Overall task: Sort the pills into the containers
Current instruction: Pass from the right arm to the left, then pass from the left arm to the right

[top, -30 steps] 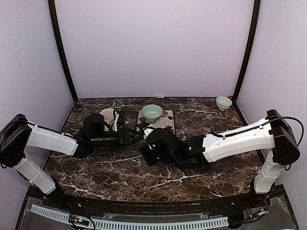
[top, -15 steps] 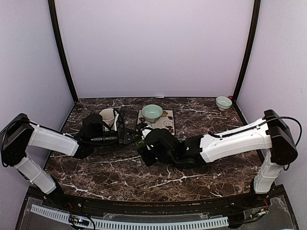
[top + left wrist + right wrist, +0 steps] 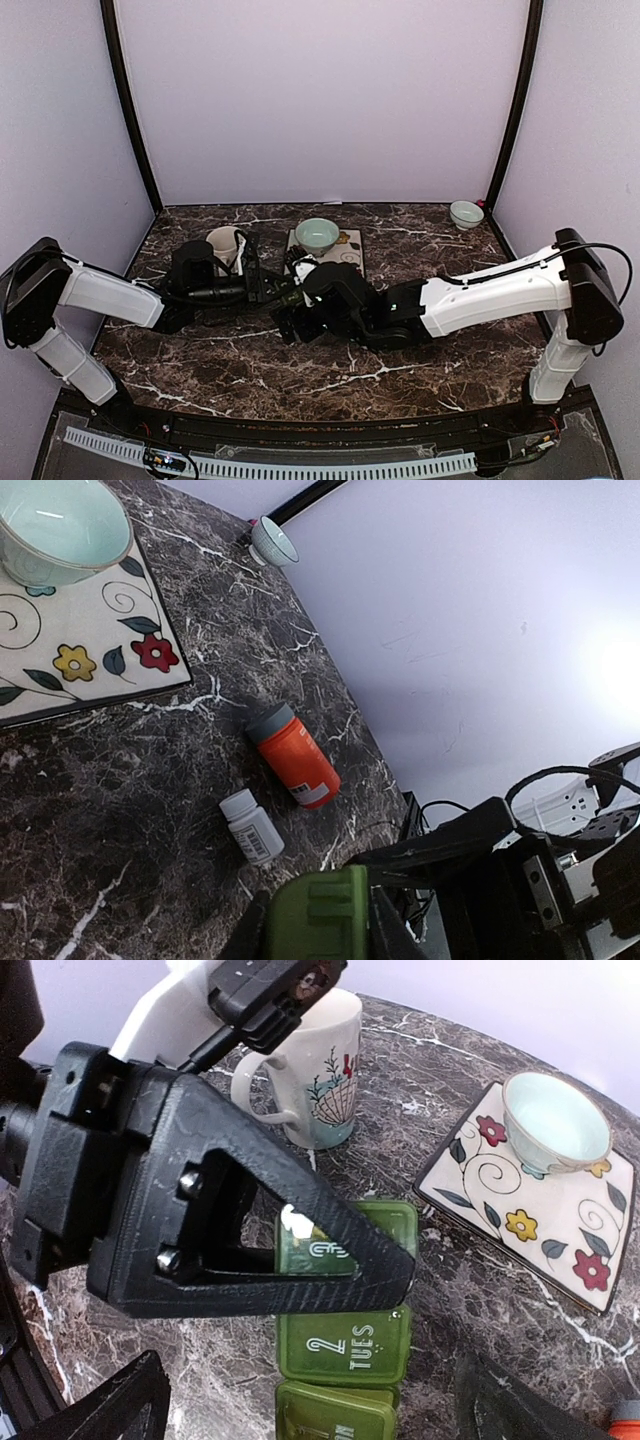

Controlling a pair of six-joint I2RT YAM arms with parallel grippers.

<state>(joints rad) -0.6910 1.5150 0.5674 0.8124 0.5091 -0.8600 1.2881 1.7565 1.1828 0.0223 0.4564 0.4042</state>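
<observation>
Left gripper: jaws pinching green pill box
Right gripper: jaws spread wide, above pill box
Mug: near pill box

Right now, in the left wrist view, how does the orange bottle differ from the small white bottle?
The orange bottle has an orange body and a grey cap; the white bottle is pale all over. The orange bottle is longer and thicker than the white bottle. The orange bottle is farther from the camera than the white bottle. Both carry a label and seem to lie on their sides on the marble table, not touching.
</observation>
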